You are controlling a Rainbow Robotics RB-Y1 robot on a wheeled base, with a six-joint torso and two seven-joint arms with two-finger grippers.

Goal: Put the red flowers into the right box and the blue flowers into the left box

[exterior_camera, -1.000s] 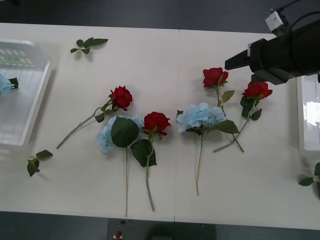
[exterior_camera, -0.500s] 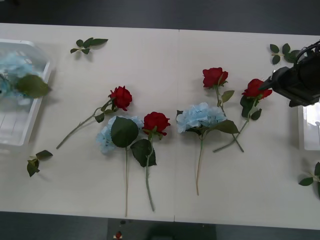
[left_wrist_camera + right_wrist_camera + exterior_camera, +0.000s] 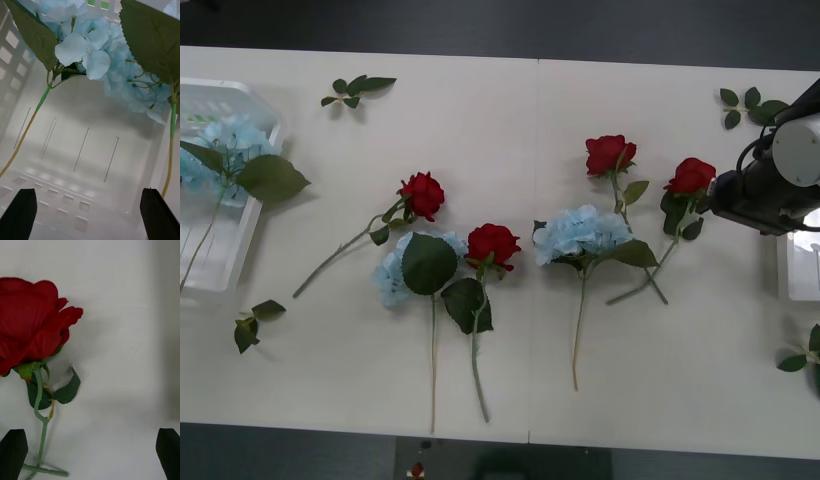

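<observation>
On table (image 3: 500, 100), front view: four red flowers (image 3: 493, 243) and two blue flowers (image 3: 582, 232) lie mid-table, loose leaf sprigs (image 3: 356, 90) near edges. Two more blue flowers rest in left box (image 3: 220, 260) at left edge. Right box (image 3: 792, 240) at right edge, partly visible. Right arm just beside rightmost rose.

Right wrist view: right gripper (image 3: 90, 452) spread wide, empty, black fingers (image 3: 13, 450) flanking rose stem.

Left wrist view: left gripper (image 3: 88, 213) wide apart, empty, over left box holding blue blooms.
</observation>
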